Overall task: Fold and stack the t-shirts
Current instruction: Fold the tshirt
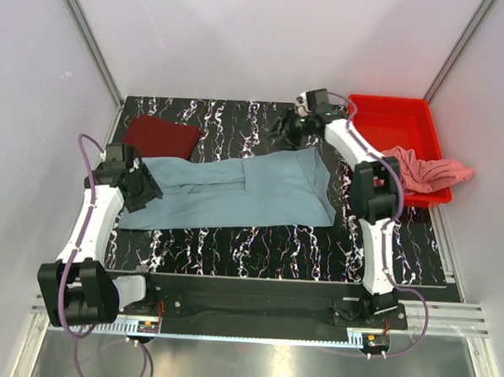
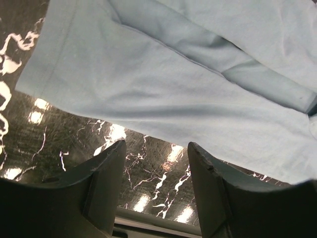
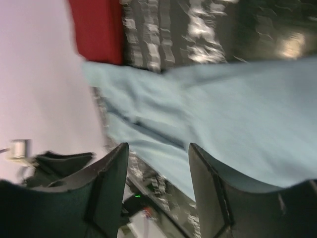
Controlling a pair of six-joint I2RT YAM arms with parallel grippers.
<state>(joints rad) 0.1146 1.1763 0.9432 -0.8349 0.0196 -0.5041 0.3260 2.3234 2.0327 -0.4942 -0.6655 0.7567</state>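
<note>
Left wrist view: your left gripper is released, its dark fingers spread with nothing between them. Through the gap you see the black marbled table, and just beyond the fingertips lies the edge of the grey-blue t-shirt.

In the right wrist view, which is blurred, your right gripper is likewise parted and clamps nothing, with the same shirt spread below and beyond it.

From the top external view, the left gripper sits at the shirt's left end and the right gripper at its far right corner. The grey-blue t-shirt lies across the middle of the table, partly folded, with creases along its length. The maroon t-shirt lies folded at the far left, touching the grey-blue one's far left corner. The pink t-shirt hangs crumpled over the right rim of the red tray at the far right.
</note>
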